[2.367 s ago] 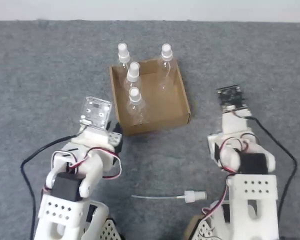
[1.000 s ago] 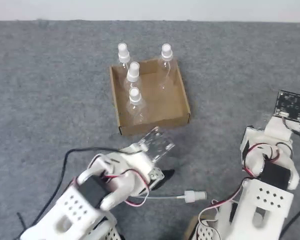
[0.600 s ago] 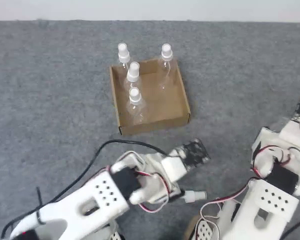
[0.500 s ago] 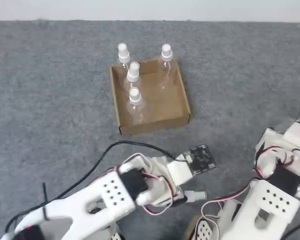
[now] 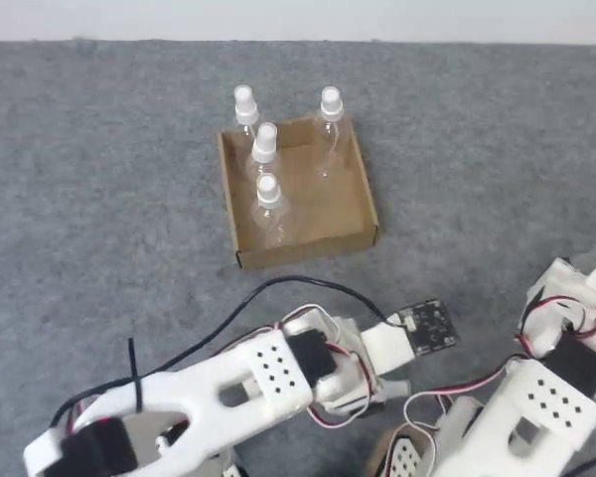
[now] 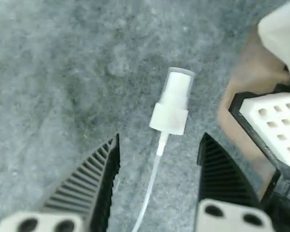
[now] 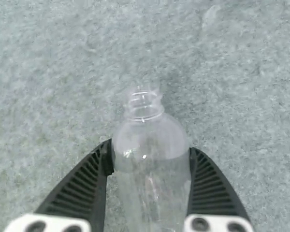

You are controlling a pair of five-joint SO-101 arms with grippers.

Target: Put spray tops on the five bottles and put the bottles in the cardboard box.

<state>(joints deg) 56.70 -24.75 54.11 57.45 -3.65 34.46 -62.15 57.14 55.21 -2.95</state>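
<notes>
Spray top [image 6: 170, 111] lies flat on the grey carpet, its thin dip tube [image 6: 150, 188] trailing back between the wide-spread fingers of the left gripper [image 6: 159, 142], which touch neither. It looks like a small, light piece of hard plastic. The tube would likely bend or flick, so the sturdier collar below the nozzle seems the best place to pinch. The right gripper [image 7: 149, 149] is closed around the body of the uncapped bottle [image 7: 145, 113], just below its shoulder. That clear, thin wall probably dents and slips under a hard squeeze. Four capped bottles [image 5: 268, 194] stand in the cardboard box [image 5: 363, 199].
</notes>
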